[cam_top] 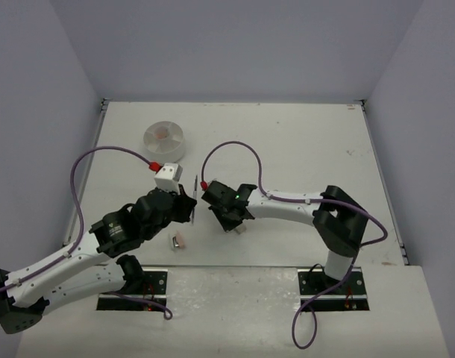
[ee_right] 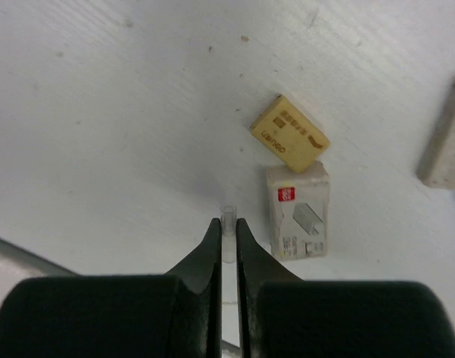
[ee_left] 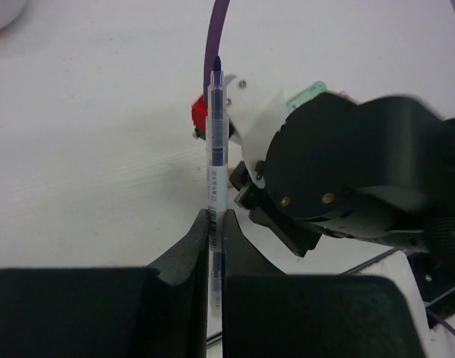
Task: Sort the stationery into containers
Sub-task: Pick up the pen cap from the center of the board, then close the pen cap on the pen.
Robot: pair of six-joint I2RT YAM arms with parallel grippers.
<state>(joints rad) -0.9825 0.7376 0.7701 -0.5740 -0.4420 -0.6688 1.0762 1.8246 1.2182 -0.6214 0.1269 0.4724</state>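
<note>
My left gripper [ee_left: 216, 216] is shut on a thin white and blue pen [ee_left: 216, 142] whose dark blue tip points away from me; the top view shows this gripper [cam_top: 189, 206] and the pen [cam_top: 194, 195] at mid-table. My right gripper [ee_right: 227, 222] is shut on a small clear tube, like a pen cap [ee_right: 227, 218], just above the table. In the top view it [cam_top: 229, 221] sits right of the pen. The round white divided dish [cam_top: 164, 139] stands far left, with small pinkish pieces inside.
Under the right gripper lie a yellow eraser [ee_right: 289, 140], a white staples box [ee_right: 297, 210] and a grey eraser [ee_right: 444, 145] at the right edge. Small grey and pink pieces [cam_top: 179, 241] lie near the left arm. The right gripper's black body [ee_left: 347, 171] is close beside the pen.
</note>
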